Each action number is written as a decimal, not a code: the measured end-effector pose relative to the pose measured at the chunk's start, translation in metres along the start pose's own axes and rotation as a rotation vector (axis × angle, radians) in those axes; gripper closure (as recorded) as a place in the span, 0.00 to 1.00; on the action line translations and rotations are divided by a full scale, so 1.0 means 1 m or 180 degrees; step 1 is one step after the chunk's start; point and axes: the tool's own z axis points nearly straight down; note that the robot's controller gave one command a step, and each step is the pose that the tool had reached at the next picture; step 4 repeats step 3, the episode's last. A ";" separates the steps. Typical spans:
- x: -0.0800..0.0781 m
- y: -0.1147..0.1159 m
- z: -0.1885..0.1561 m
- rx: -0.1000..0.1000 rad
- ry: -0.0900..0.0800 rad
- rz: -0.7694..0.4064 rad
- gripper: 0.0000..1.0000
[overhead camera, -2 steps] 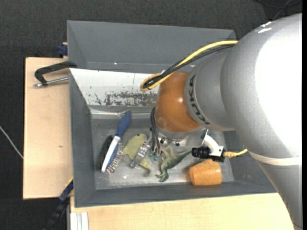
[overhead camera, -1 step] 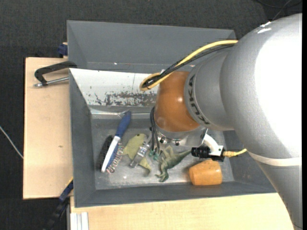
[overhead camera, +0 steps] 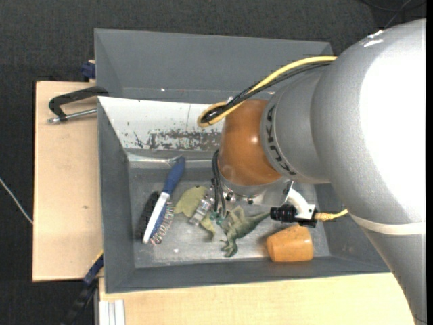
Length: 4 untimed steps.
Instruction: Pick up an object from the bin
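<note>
My gripper [overhead camera: 226,202] hangs low over the middle of the bin floor, under the arm's orange cover. Right below it lies a green toy dinosaur [overhead camera: 235,231], stretched toward the front wall. To the gripper's left lies a flat olive-yellow thing [overhead camera: 190,198] with a small silvery piece [overhead camera: 200,212] at its edge. An orange rounded lump [overhead camera: 289,244] rests at the front right, just beside the dinosaur. Whether the gripper touches the dinosaur or the olive thing I cannot tell.
A brush with a blue and white handle and dark bristles [overhead camera: 161,208] lies slantwise on the left of the floor. The arm and its cables cover the bin's right half. The back wall slopes up steeply behind the things.
</note>
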 end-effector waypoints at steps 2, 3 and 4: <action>-0.003 0.005 -0.105 -0.0004 -0.0004 -0.0013 1.00; -0.004 0.006 -0.112 0.0006 0.0006 -0.0018 1.00; -0.004 0.006 -0.112 0.0006 0.0006 -0.0018 1.00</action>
